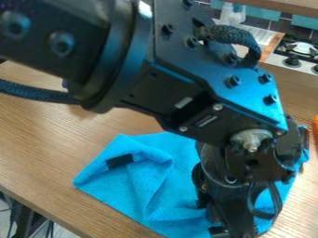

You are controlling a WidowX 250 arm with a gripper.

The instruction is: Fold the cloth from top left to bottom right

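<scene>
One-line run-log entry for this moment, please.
arm: over cloth | blue cloth: creased, on wooden table | black patch: showing | grasp: unclear

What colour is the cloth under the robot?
The cloth is bright blue, seen best in the camera view.

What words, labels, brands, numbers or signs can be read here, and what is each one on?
None can be read.
Black patch on the blue cloth: no legible text.
Small pale patches on the black arm: too small to read.
</scene>
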